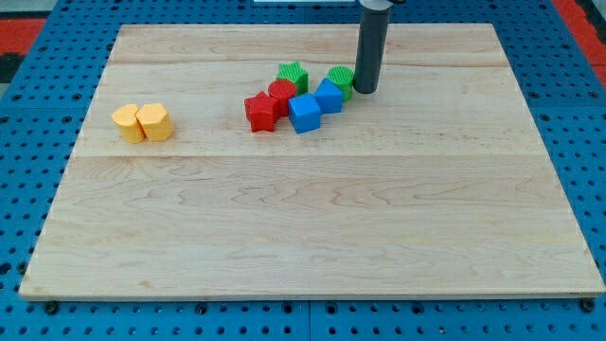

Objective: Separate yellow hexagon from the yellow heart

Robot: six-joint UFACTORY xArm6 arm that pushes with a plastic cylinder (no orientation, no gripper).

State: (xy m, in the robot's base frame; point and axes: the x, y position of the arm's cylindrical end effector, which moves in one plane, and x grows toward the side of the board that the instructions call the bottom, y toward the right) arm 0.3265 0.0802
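Two yellow blocks sit touching at the view's left. The right one looks like the yellow hexagon (155, 122) and the left one like the yellow heart (128, 123). My tip (365, 91) rests on the board near the view's top, right of centre, far from both yellow blocks. It stands just to the right of a green block (341, 80), touching it or nearly so.
A cluster lies just left of the tip: a green star (293, 75), a red round block (281, 92), a red star (260, 111) and two blue blocks (304, 113) (329, 96). The wooden board (312, 227) ends in blue pegboard on all sides.
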